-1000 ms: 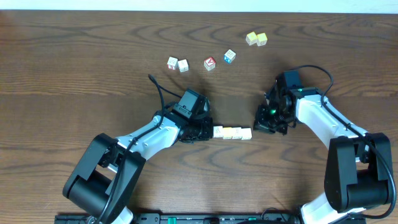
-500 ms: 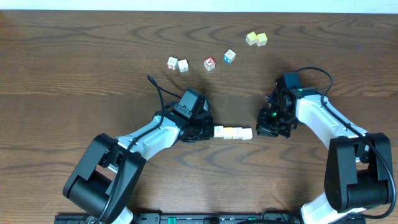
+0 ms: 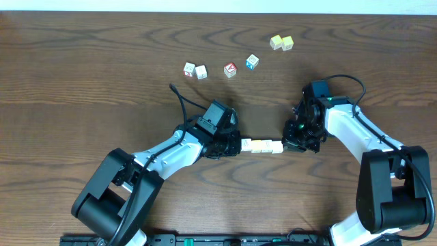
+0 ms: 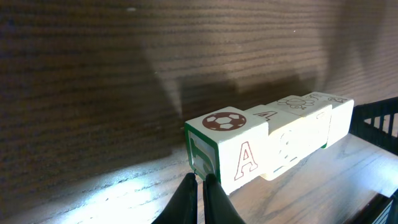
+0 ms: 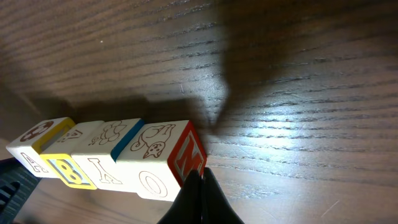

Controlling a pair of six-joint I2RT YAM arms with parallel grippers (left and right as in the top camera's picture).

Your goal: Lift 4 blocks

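The four blocks (image 3: 261,146) lie in one tight row on the desk (image 3: 82,82), with the left claw (image 3: 237,145) and the right claw (image 3: 285,142) (both clenched, grasping nothing) set against its two ends, so lining up seems done and only the lift is left.

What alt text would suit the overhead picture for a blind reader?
A row of four blocks sits between the shut left gripper and shut right gripper, one at each end, on a wooden table. Six loose cubes lie farther back.
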